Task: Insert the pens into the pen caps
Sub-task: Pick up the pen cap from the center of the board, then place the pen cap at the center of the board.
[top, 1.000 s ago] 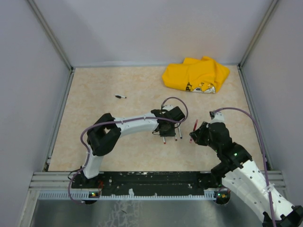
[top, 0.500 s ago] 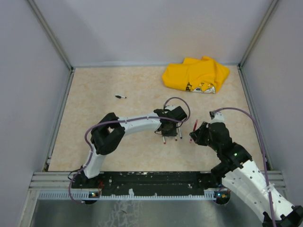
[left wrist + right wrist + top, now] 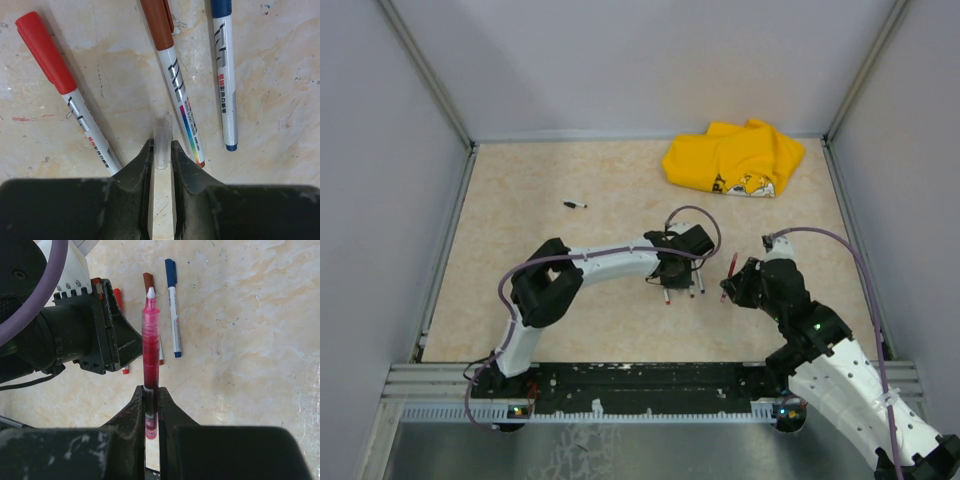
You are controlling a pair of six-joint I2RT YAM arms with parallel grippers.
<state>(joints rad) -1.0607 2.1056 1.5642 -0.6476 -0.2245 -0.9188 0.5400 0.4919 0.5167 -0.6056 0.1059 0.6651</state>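
You find the left end effector (image 3: 161,149) low over the surface (image 3: 280,100), clenched on a clear cap (image 3: 163,131). Three capped pens lie ahead of it, reading across its wrist view: red pen (image 3: 75,102), brown pen (image 3: 177,85) just beside the cap, blue pen (image 3: 225,75). The right end effector (image 3: 151,394) stands near, clenched on an uncapped pink pen (image 3: 150,335) whose white tip points toward the far side of the table. A yellow cloth (image 3: 735,160) lies at the far right corner.
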